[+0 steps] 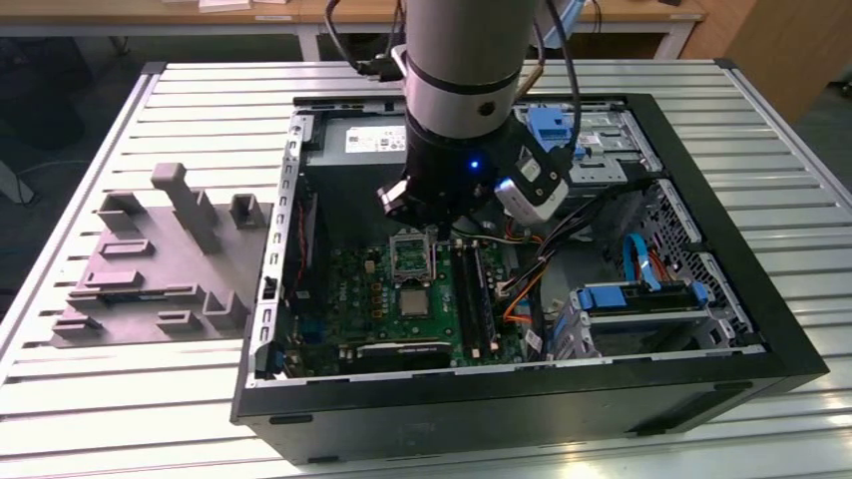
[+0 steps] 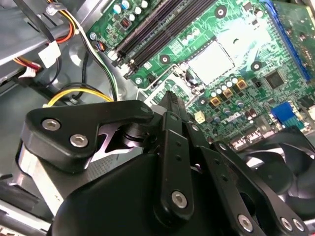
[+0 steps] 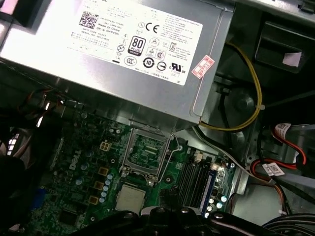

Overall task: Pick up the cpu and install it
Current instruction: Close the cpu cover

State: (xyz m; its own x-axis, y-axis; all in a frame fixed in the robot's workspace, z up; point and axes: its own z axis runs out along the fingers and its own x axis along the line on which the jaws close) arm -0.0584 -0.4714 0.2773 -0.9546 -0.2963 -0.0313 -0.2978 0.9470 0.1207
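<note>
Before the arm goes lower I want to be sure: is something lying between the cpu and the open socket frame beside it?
Nothing visible: the small silvery square cpu lies in the socket on the green board beside the open silvery metal frame.

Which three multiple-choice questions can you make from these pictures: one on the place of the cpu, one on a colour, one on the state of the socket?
1. Where does the cpu lie?
A. On the motherboard, in the socket
B. On the table outside the case
C. On top of the power supply

2. What colour is the cable that loops past the corner of the power supply?
A. Purple
B. Yellow
C. White

3. In what state is the socket?
A. It holds the cpu
B. A cooler covers it
C. It is empty

Answers:
1. A, because in the first wrist view the pale square chip rests in the socket next to the silvery frame.
2. B, since the loop is plainly yellow against the grey case.
3. A, as the chip sits in it and the bare frame is only its opened load plate.
</note>
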